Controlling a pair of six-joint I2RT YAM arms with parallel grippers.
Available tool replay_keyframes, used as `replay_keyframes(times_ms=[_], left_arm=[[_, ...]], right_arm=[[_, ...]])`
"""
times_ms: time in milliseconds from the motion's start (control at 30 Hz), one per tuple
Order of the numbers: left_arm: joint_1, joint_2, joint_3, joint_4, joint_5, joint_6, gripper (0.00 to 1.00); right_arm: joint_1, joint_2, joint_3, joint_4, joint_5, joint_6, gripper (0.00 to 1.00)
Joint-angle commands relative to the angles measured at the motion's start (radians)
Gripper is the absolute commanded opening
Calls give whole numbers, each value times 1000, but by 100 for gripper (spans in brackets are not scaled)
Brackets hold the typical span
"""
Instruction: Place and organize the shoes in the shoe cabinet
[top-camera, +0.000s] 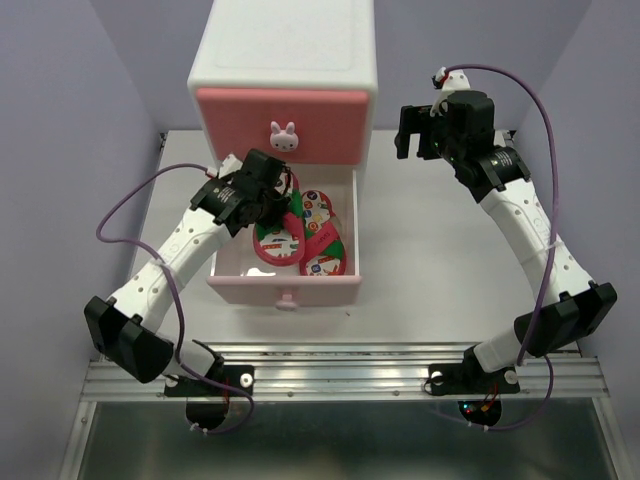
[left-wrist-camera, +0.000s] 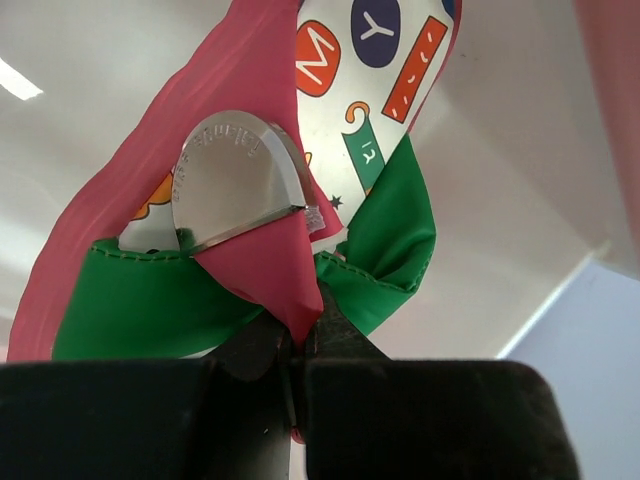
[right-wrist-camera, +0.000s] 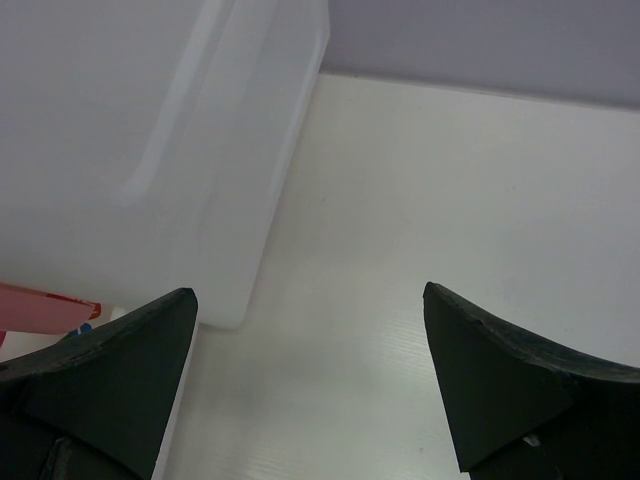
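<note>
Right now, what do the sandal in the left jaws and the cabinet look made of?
Sandal: likely soft vinyl or faux leather, with a slight sheen, stitched seams and a crease where it is pinched. Cabinet: probably moulded plastic, smooth white and pink, with rounded edges.

Lavender walls (top-camera: 60, 80), white table (top-camera: 430, 285)

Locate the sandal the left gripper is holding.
Top view, left of centre: the sandal is over the left half of the open lower drawer, its strap pinched in the left gripper, another sandal just right of it.
</note>
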Motion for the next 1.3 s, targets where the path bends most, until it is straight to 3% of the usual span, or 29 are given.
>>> replay_keyframes(times_ms=[0,167,400,633,833,900,967,1033,1133,1167,1267], left_arm=[[28,-4,37,85,-84,103,0],[45,-19,-18,43,-118,107,0],[49,-39,-96,140,-99,214,0],[49,-25,-225,239,-35,222,0],[49,-5,-239,198,-42,199,0],[47,4,-220,163,-42,187,14],[47,-4,-197,146,-45,189,40],[49,-14,-170,134,-47,207,54],[47,-41,-136,129,-42,264,63],[48,-50,-118,111,-36,276,72],[49,-64,-88,71,-24,301,78]], right_arm=[[8,-6,12,29,8,-3,100],[8,-11,4,27,8,-4,100],[8,-11,-3,26,6,-7,100],[8,-9,-13,24,-4,2,100],[8,-5,6,26,3,-6,100],[8,2,35,26,-26,-24,100],[8,18,68,31,-43,-32,100],[8,32,145,35,-43,-33,100],[8,74,269,43,-32,-38,100],[8,93,297,47,-37,-36,100],[8,121,401,92,-47,-21,100]])
